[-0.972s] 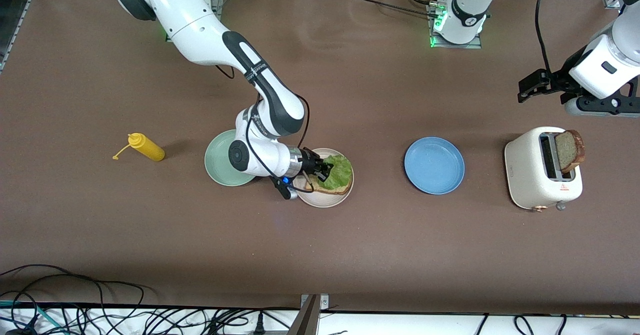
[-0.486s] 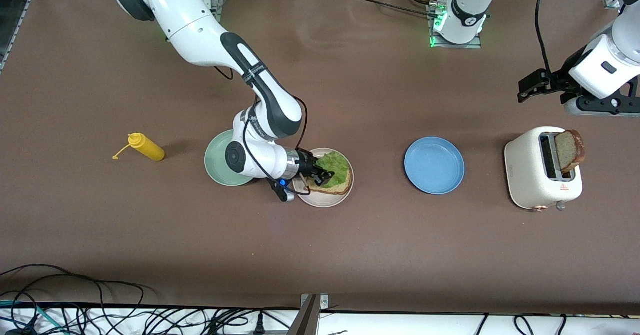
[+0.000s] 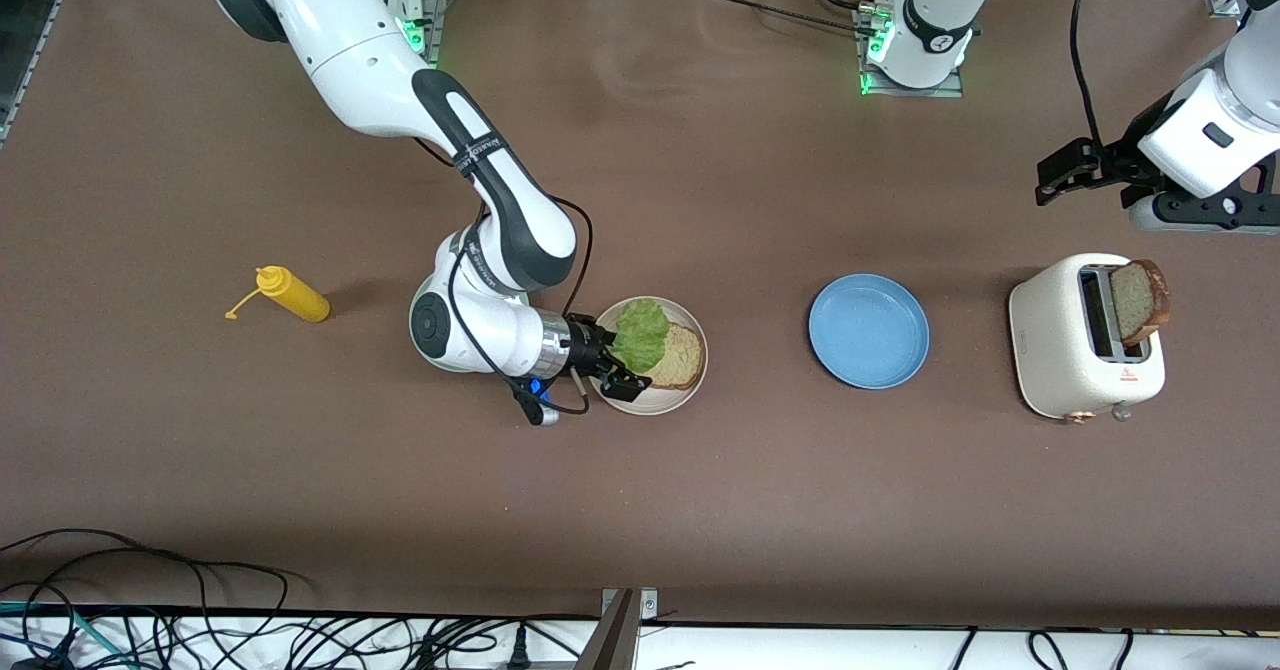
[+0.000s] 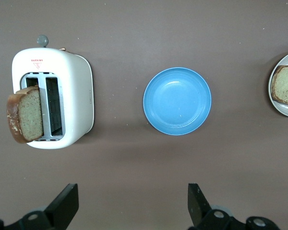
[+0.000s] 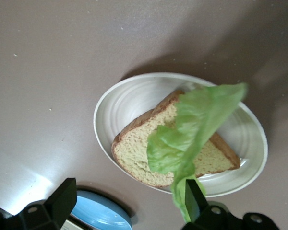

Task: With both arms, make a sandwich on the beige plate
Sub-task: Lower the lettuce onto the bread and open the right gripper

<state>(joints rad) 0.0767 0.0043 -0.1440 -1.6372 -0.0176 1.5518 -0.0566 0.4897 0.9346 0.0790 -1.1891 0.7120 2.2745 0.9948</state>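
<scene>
The beige plate (image 3: 650, 405) holds one slice of bread (image 3: 682, 355). My right gripper (image 3: 618, 362) is open, low over the plate's edge toward the right arm's end. The green lettuce leaf (image 3: 640, 335) clings to one of its fingers and stands lifted off the bread, only partly over it. The right wrist view shows the plate (image 5: 120, 105), the bread (image 5: 149, 163), the hanging lettuce (image 5: 197, 129) and the open gripper (image 5: 129, 206). A second bread slice (image 3: 1140, 300) stands in the toaster (image 3: 1070, 350). My left gripper (image 3: 1190, 215) is open and waits above the table by the toaster.
A blue plate (image 3: 868, 330) lies between the beige plate and the toaster. A yellow mustard bottle (image 3: 292, 295) lies toward the right arm's end. The mint-green plate is hidden under the right arm's wrist. The left wrist view shows the toaster (image 4: 72, 100) and blue plate (image 4: 177, 100).
My right gripper drew back toward the right arm's end. The lettuce came along with it, lifting off the bread and uncovering most of the slice. The left arm has not moved.
</scene>
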